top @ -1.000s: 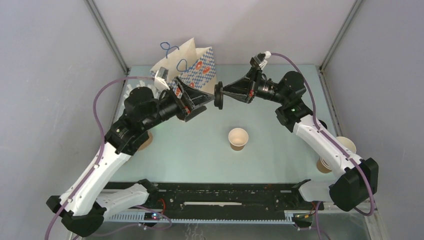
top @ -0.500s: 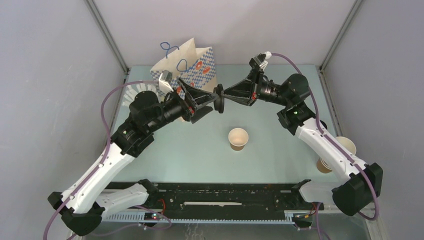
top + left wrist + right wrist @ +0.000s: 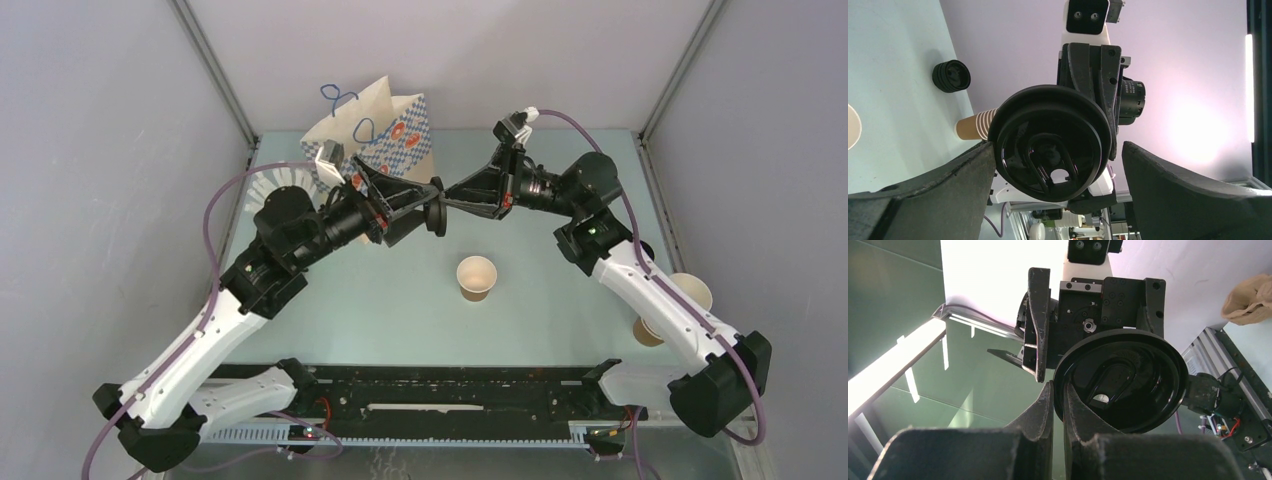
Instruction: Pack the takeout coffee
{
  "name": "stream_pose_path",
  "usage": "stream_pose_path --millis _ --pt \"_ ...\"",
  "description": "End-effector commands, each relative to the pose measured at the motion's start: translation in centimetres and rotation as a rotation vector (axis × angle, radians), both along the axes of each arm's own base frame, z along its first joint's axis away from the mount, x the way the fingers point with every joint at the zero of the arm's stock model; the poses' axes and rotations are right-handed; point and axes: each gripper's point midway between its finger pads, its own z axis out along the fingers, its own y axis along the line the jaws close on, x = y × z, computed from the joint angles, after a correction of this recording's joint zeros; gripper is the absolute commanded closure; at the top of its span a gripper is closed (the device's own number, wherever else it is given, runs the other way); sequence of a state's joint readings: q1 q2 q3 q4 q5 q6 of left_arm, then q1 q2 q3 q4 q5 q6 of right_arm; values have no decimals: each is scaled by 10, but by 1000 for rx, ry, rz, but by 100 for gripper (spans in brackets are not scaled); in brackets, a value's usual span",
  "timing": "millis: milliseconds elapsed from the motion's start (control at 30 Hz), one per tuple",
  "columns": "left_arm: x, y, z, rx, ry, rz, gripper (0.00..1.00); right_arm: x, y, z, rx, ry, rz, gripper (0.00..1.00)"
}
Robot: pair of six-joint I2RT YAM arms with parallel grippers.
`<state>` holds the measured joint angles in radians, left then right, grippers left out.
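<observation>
While the right gripper [image 3: 1059, 396] pinches it, the lid [image 3: 1123, 380] stands edgewise.

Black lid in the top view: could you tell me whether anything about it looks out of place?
The black lid is off any cup: the right gripper pinches its rim, holding it on edge in mid-air between the open fingers of the left gripper, while the paper cup stands lidless on the table. Nothing looks spilled.

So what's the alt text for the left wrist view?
A round black lid fills the centre, held at its rim by the right tool, between the open fingers of the left tool. Behind, on the table: stacked tan paper cups and stacked black lids.
</observation>
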<state>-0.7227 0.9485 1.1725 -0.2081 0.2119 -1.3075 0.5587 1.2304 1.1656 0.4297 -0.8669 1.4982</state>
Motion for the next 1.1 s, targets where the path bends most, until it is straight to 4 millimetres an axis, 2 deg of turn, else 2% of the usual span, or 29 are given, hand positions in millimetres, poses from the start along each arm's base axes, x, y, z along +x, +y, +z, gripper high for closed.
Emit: stream_pose_path --millis 0,633,733,833,900,933,967,1000,1067 --pt "-4 1 10 -37 -26 5 2 -16 -5 15 28 -60 18 87" --pt "0 1 3 -18 -4 23 34 -18 -6 13 17 -50 30 86" --pt "3 3 -3 41 -4 42 35 -13 -10 0 -42 -39 -1 67" --pt "10 9 -21 172 -6 82 36 -2 -27 -24 -147 -44 -77 43" --pt "14 10 -35 271 -8 100 36 11 -49 -55 -265 6 -158 21" --pt "17 10 -45 337 -10 107 36 17 -64 -74 -334 35 -204 4" --pt "17 8 -47 398 -28 102 36 23 -81 -94 -410 69 -261 1" --pt "22 9 -58 493 -34 120 36 27 -101 -115 -504 81 -327 0" --pt "29 5 -82 696 -59 116 36 22 -138 -151 -710 62 -420 0"
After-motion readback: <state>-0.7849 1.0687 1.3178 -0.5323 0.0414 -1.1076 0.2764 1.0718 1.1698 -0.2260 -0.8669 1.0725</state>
